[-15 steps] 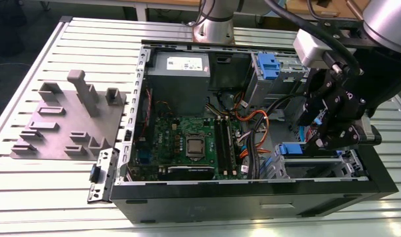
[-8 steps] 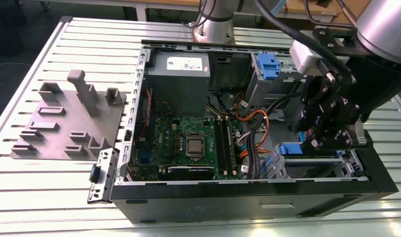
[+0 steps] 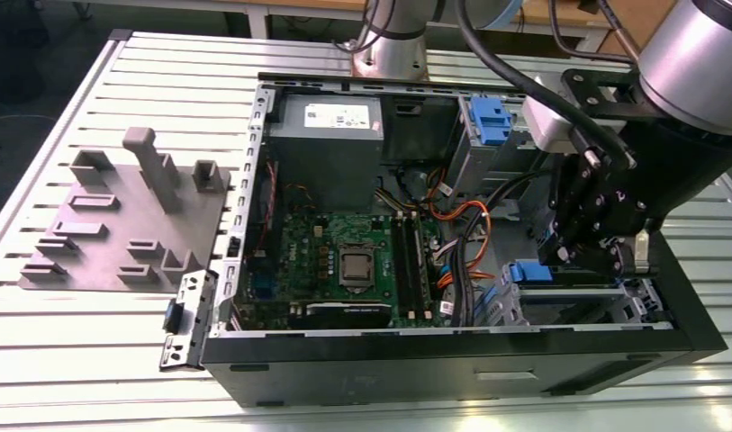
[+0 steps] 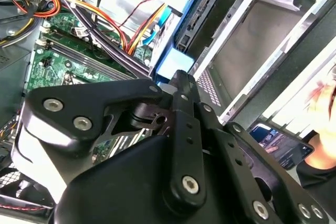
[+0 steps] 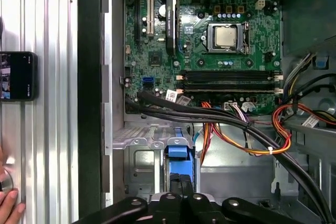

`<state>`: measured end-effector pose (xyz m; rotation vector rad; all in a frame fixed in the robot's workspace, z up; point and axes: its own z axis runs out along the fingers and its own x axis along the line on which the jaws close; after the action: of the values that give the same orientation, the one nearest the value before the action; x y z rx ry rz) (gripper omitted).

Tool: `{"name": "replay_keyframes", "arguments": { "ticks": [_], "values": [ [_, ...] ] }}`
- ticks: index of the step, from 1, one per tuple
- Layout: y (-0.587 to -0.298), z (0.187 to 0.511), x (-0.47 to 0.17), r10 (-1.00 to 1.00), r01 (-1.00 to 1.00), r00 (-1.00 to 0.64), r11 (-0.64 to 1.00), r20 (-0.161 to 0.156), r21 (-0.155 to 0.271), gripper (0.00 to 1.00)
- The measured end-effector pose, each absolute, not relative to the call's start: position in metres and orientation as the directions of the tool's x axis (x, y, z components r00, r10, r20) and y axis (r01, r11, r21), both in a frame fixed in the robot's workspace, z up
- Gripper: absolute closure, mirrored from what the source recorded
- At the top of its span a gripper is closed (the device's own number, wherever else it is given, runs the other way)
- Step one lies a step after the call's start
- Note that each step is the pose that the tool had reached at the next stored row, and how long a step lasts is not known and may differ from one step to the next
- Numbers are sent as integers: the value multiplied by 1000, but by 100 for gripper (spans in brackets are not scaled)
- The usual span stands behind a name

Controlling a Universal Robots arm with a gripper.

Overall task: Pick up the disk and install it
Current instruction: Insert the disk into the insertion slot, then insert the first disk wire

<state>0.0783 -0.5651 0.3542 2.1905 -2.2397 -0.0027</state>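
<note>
The gripper (image 3: pixel 600 261) hangs at the right of the exterior view, low inside the open computer case (image 3: pixel 462 355), directly over the drive cage (image 3: pixel 582 301) at the case's lower right corner. In the first wrist view its two fingers (image 5: pixel 181 187) come together at the bottom centre of the frame, closed with nothing between them at the blue bracket end of the disk (image 5: pixel 177 153). The disk stands on edge, its blue frame running down into the grey metal cage (image 5: pixel 142 161). In the second wrist view the same blue edge (image 4: pixel 176 64) sits just above the fingertip at centre frame, with the drive's dark body (image 4: pixel 202 17) stretching to the upper right alongside the cage walls.

So the pick-up looks done, and the disk is already inside the bay's opening. How far it has slid in, and whether it has seated, I cannot tell from these views; the gripper is still at it, so the installation reads as under way, not finished.

The motherboard (image 3: pixel 341 261) fills the lower middle of the case, and the slatted table (image 3: pixel 102 81) carries everything.
</note>
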Motion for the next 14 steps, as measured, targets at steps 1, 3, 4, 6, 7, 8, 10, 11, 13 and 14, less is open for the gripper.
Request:
{"name": "replay_keyframes", "arguments": {
  "ticks": [1,3,4,6,7,8,10,11,13,14],
  "values": [
    [-565,354,78,-1000,-1000,-22,22,5,7,87],
    [-565,354,78,-1000,-1000,-22,22,5,7,89],
    [-565,354,78,-1000,-1000,-22,22,5,7,89],
    [-565,354,78,-1000,-1000,-21,21,5,7,89],
    [-565,354,78,-1000,-1000,-21,21,5,7,89],
    [-565,354,78,-1000,-1000,-21,21,5,7,89],
    [-565,354,78,-1000,-1000,-21,21,5,7,89],
    [-565,354,78,-1000,-1000,-21,21,5,7,89],
    [-565,354,78,-1000,-1000,-21,21,5,7,89],
    [-565,354,78,-1000,-1000,-21,21,5,7,89]
  ]
}}
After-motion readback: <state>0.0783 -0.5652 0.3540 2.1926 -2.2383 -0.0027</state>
